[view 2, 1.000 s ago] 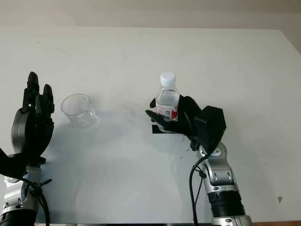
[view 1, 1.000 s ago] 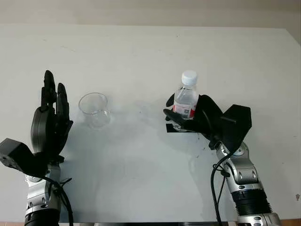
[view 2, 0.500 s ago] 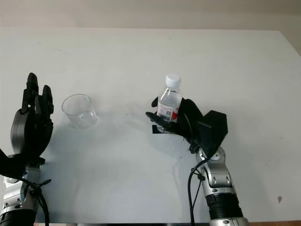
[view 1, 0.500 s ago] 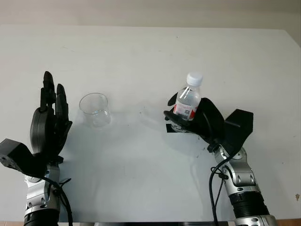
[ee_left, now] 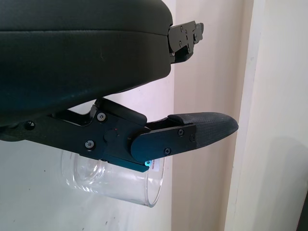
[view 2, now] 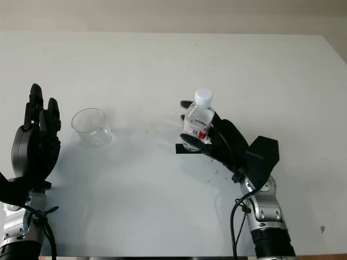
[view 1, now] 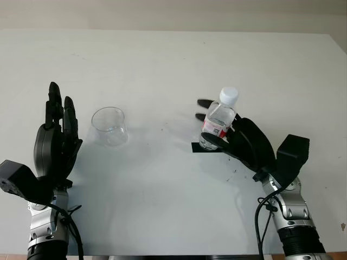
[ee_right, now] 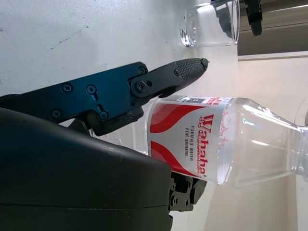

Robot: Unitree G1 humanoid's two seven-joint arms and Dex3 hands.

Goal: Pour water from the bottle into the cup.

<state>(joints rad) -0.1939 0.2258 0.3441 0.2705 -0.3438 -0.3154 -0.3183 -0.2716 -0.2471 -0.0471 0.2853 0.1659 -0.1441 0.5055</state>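
Observation:
A clear water bottle (view 1: 218,123) with a white cap and red label leans to the right over a black mark (view 1: 198,149) on the table. My right hand (view 1: 217,130) is opening to let go of it: two fingers (view 1: 204,103) reach out behind it, the thumb lies across its front, and its label (ee_right: 192,139) rests against the palm. The clear plastic cup (view 1: 109,125) stands upright left of centre, well apart from the bottle. My left hand (view 1: 58,124) is open, raised just left of the cup (ee_left: 115,180).
The white table (view 1: 173,59) stretches wide behind and between cup and bottle. Its far edge meets a beige wall, and its right edge slants in at the upper right.
The right arm has drawn back to the right. The bottle has tipped further right while its base stays over the black mark. The fingers around it have straightened. Left hand and cup are still.

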